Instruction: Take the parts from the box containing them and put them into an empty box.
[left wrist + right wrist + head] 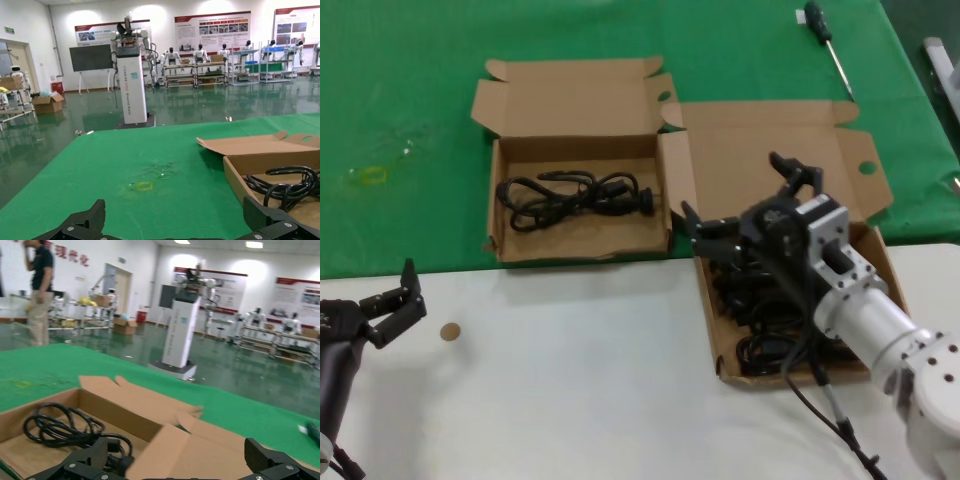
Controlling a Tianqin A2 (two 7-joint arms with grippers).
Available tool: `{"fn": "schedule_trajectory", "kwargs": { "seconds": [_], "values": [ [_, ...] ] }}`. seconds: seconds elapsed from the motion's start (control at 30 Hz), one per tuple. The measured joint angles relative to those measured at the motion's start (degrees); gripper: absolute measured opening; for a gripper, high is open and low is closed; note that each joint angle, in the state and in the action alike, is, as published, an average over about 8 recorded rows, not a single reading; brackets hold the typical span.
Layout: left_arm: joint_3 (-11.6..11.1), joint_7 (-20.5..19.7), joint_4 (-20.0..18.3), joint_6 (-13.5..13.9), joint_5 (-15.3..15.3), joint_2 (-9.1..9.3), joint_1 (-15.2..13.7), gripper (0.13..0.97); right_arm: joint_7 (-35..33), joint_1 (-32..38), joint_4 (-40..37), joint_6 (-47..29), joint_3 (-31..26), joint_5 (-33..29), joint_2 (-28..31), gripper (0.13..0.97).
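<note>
Brown cardboard, two mailer boxes lying open side by side, straddling the edge between green cloth [420, 120] and white tabletop [570, 380]. Smaller box [578, 205] sitting on robot's left, holding one looped black cord bundle [575, 195] across its floor. Larger box [790, 170] lying just beside it on the right, tall lid folded back, round hole showing in side flap [868, 167]; more black cords [760, 320] piled inside, count unclear since arm is covering much of the heap, possibly several bundles.

Right gripper [735, 195] hovering over larger box's far-left corner, jaws spread wide, nothing between them. Left gripper [392, 297] parked low over white tabletop, well apart from both boxes, jaws likewise standing open and empty.

Head view: screwdriver [827, 40] lying on cloth beyond larger box, and small round brown disc [449, 332] on white surface near left gripper.

Left wrist view: yellowish mark [144, 186] on cloth, plus smaller box's wall seen edge-on with cord loops rising above it. Right wrist view only: smaller box's interior from the opposite side, one bundle again, and a person [39, 287] standing in the hall beyond.

Counting: two boxes, two grippers, one screwdriver, one disc.
</note>
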Motion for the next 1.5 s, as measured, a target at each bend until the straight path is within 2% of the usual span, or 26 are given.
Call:
{"fn": "schedule_trajectory", "kwargs": {
  "seconds": [0.1, 0.6, 1.5],
  "values": [
    [0.00, 0.00, 0.00, 0.00, 0.00, 0.00, 0.00, 0.950, 0.09, -2.25, 1.43, 1.52, 1.18, 1.25, 0.13, 0.966],
    [0.00, 0.01, 0.00, 0.00, 0.00, 0.00, 0.00, 0.966, 0.52, -12.66, 8.03, 8.54, 6.67, 7.02, 0.73, 0.966],
    [0.00, 0.01, 0.00, 0.00, 0.00, 0.00, 0.00, 0.966, 0.55, -13.39, 8.50, 9.05, 7.05, 7.44, 0.77, 0.966]
  ]
}}
